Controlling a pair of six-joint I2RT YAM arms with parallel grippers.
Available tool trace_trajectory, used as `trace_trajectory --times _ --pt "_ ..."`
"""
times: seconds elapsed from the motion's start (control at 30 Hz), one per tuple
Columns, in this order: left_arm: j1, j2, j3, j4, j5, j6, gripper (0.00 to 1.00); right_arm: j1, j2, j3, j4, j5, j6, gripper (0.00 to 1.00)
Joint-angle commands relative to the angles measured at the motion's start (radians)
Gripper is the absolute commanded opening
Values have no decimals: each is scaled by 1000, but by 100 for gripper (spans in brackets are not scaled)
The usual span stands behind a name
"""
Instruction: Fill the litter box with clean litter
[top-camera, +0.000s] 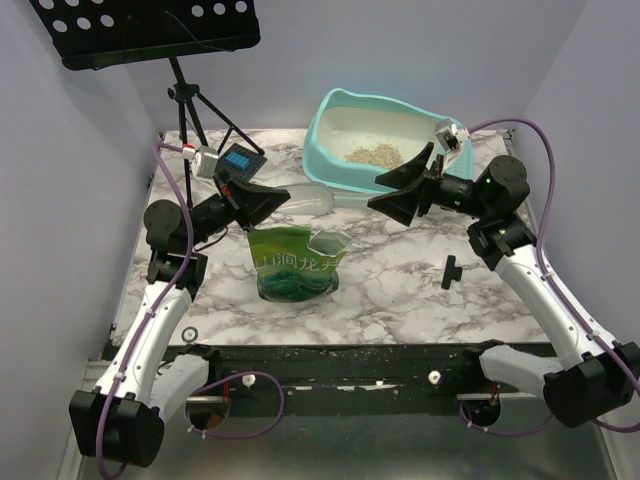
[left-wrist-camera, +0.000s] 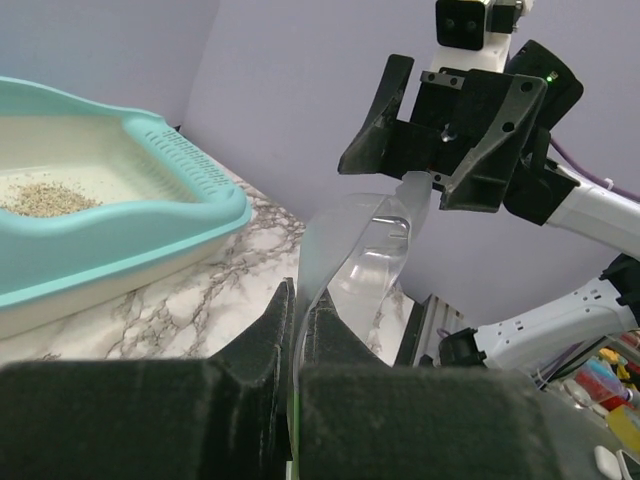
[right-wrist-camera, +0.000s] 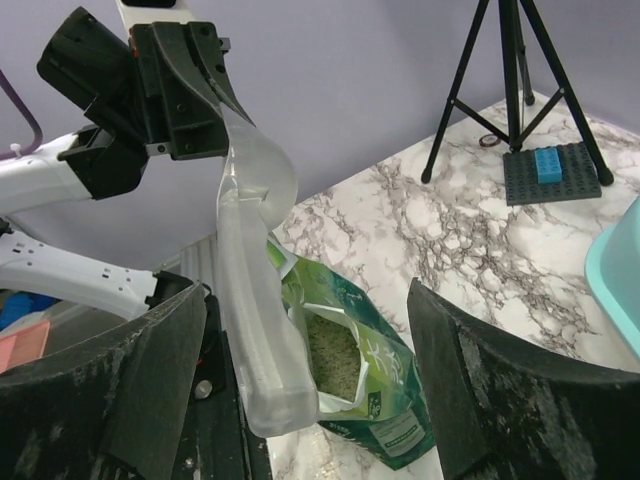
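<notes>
Litter box (top-camera: 330, 165) stands at the far side of the counter (top-camera: 400, 290), right of centre, with only a small heap of clean litter (top-camera: 372, 154) inside. Left gripper (top-camera: 275, 201) is clamped on the bowl end of the clear scoop (top-camera: 312, 203); once loaded, it could twist and spill. Green bag (top-camera: 295, 262) stands unsupported, liable to topple when dug. Right gripper (top-camera: 385, 192), spread wide and empty near the scoop, risks collision.

Left gripper (left-wrist-camera: 297, 300) clamped, right (right-wrist-camera: 305, 290) seemingly wide
</notes>
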Motion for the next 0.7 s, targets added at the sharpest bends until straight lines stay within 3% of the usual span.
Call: trace_trajectory --times 0.0,0.67 --pt "6 -13 -2 55 10 -16 0 -4 12 -12 42 -67 21 88" --pt "6 -19 -36 108 -82 -68 0 40 52 8 146 -91 107 73"
